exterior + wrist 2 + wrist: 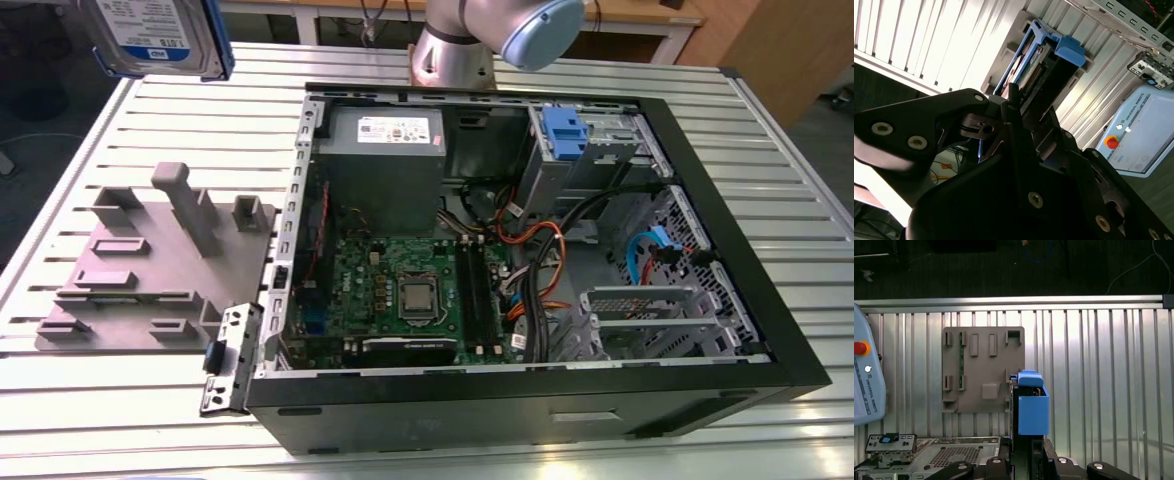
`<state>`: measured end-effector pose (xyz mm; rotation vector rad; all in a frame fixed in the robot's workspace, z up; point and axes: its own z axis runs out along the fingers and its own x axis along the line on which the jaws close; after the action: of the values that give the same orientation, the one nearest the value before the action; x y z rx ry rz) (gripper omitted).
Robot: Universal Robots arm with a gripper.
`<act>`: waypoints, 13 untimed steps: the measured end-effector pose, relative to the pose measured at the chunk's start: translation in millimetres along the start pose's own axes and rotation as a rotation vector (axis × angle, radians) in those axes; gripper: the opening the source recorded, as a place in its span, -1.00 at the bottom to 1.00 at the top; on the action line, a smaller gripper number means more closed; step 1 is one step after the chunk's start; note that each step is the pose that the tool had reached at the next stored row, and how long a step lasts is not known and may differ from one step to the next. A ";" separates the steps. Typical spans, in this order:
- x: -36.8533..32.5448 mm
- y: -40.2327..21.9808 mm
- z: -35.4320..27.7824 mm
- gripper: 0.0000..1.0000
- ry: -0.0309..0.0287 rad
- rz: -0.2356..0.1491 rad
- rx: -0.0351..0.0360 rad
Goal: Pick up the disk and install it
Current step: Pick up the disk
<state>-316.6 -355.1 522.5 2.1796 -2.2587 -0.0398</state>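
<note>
The hand [1029, 107] pinches the blue-railed disk [158, 35], holding it high above the desk [774, 150] beside the open computer case [534, 395], seemingly to clear the grey fixture [134, 290] and its posts

Disk [155, 36], apparently aloft, near open case [467, 412]
</note>
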 end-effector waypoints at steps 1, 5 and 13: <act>0.0 0.0 0.0 -0.31 0.0000 0.000 0.0000; -0.1 -2.1 -0.1 -0.31 0.0001 0.000 -0.0001; -1.0 -11.7 -0.2 -0.31 0.0001 0.000 0.0000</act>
<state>-304.9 -354.6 522.5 2.1795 -2.2587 -0.0398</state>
